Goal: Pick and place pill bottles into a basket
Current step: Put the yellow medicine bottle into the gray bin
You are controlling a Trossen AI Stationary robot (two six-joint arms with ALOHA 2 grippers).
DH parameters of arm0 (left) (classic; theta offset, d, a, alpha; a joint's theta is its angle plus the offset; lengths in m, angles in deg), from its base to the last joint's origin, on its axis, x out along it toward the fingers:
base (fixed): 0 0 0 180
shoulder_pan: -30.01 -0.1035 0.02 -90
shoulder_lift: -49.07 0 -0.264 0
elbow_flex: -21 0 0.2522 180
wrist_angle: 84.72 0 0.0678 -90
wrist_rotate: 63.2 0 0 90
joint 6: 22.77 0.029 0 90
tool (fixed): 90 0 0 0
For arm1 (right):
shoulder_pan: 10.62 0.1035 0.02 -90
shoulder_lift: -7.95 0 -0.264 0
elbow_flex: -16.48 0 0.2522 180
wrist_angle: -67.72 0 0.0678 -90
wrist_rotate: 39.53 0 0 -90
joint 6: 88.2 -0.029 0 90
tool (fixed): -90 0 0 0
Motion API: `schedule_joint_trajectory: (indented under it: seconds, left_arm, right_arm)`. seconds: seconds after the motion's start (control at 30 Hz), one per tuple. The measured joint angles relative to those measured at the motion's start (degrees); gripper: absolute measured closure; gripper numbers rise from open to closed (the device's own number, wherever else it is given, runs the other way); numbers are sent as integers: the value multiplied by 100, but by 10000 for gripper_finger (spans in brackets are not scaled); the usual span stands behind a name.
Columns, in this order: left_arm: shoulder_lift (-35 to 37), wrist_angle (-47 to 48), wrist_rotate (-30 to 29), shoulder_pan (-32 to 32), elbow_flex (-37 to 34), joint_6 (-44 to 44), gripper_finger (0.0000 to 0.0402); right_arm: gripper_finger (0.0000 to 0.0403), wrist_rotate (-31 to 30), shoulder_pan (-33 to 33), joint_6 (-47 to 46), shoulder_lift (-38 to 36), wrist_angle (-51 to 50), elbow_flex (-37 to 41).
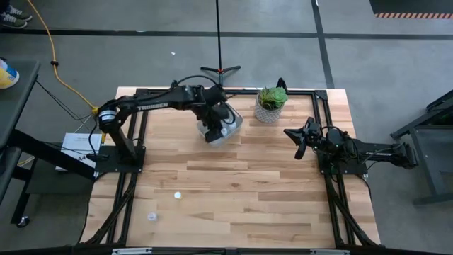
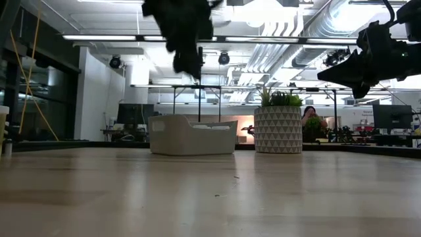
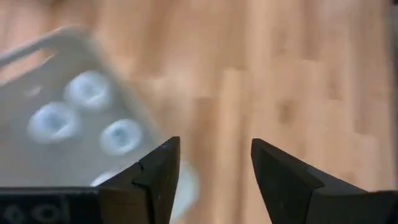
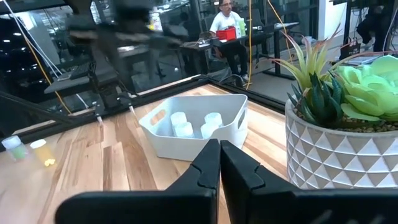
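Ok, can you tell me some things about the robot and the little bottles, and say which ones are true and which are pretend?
1. The left gripper is up above the basket. True.
2. The left gripper is squeezing a bottle. False: its fingers are apart with nothing between them.
3. Some pill bottles are already standing in the basket. True.
4. Every bottle is in the basket. False: one bottle and another bottle are out on the table.
5. The plant pot is inside the basket. False: it stands on the table beside it.
6. The right gripper is off to the side, shut and holding nothing. True.
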Motion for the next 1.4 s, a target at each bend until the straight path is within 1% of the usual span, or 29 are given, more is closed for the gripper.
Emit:
schedule_joint_trajectory:
  seconds: [0.07, 0.13, 0.23, 0.3, 0.37, 0.5, 0.57, 0.67, 0.7, 0.77, 0.83, 0.97, 1.03, 1.17, 1.4]
  left_arm:
    - [99, 261, 164, 248, 228, 236, 179]
    - [253, 915, 128, 559, 395, 508, 186]
    - [547, 2086, -410, 1017, 487, 715, 194]
    - [731, 2441, -615, 1258, 440, 419, 198]
    - [928, 2503, -592, 1468, 298, -35, 199]
    - [1279, 2276, -517, 2024, -61, -826, 200]
    - [1404, 2325, -861, 2356, -288, -1131, 200]
    - [1547, 2472, -1892, 2878, -744, -1530, 200]
    - [1581, 2510, -2135, 3026, -936, -1676, 200]
    - [1618, 2460, -2288, 3270, -1318, -1928, 200]
    - [1621, 2411, -2144, 3436, -1671, -2186, 200]
    - [1621, 1913, -1383, 3633, -2233, -2559, 199]
    - [1619, 1707, -1194, 3751, -2343, -2616, 199]
    - [1621, 1422, -1094, 4036, -2360, -2617, 199]
    - [1584, 1008, -1130, 4489, -2359, -2744, 199]
  right_arm:
    - [400, 1, 0, 33, 2, -1, 0]
    - [402, -7, -1, 44, 0, 0, 0]
    - [399, -83, 0, 45, 0, 9, 0]
    - [399, -95, -2, 65, 2, 9, 0]
    - [401, -105, 0, 107, 2, 9, 0]
    - [399, -103, 0, 25, 2, 9, 0]
    - [399, -81, -2, -20, 2, 7, 0]
    - [402, -70, 0, -46, 2, 7, 0]
    - [401, -70, -2, -46, 0, 7, 0]
    - [400, -70, -2, -46, 1, 7, 0]
    - [399, -70, -1, -46, 1, 7, 0]
    - [401, -68, -2, -6, 2, 7, 0]
    - [400, -68, 0, 41, 0, 7, 0]
    - [401, -66, -1, 70, 2, 7, 0]
    - [400, -64, 0, 87, 1, 7, 0]
